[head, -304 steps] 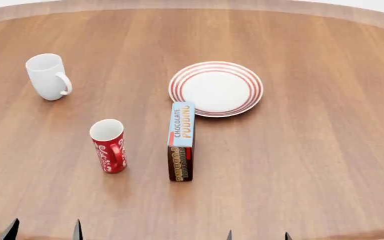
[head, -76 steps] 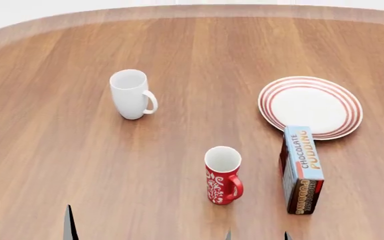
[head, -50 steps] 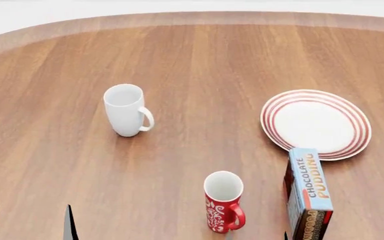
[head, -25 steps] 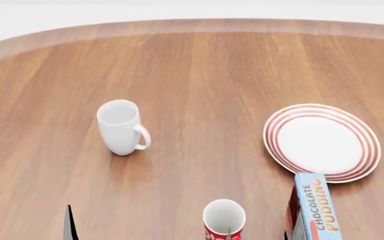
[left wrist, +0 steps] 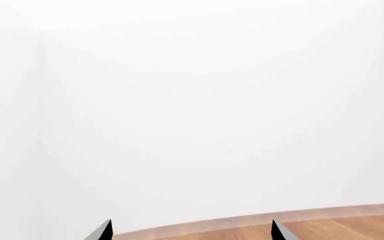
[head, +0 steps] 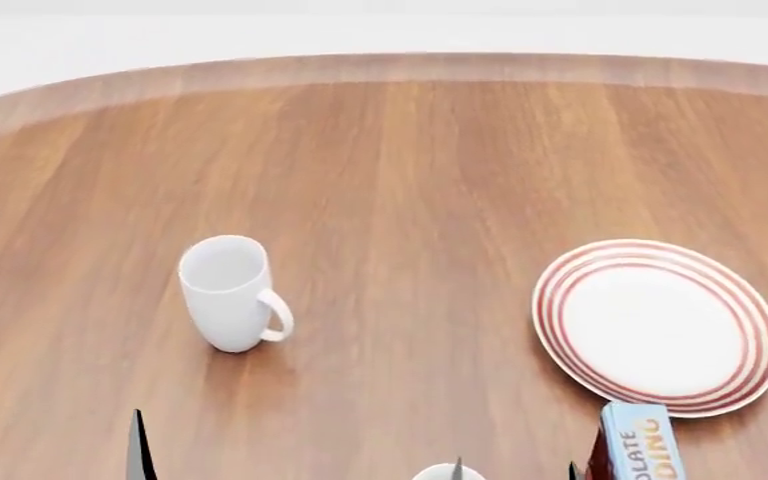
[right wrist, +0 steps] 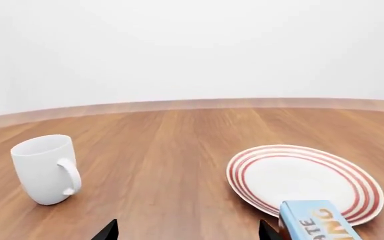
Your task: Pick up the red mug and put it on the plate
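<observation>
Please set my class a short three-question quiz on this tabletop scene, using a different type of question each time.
1. True or false: nothing lies on the plate.
2. The white mug is: A) upright, B) on its side, C) upside down.
3. Fill the blank: the pudding box stands closer to the ___ than to the white mug.

Key: 1 true; 2 A; 3 plate.

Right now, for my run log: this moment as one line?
phase: pre-grasp | red mug: barely in view | plate: empty | left gripper: open | right gripper: open
</observation>
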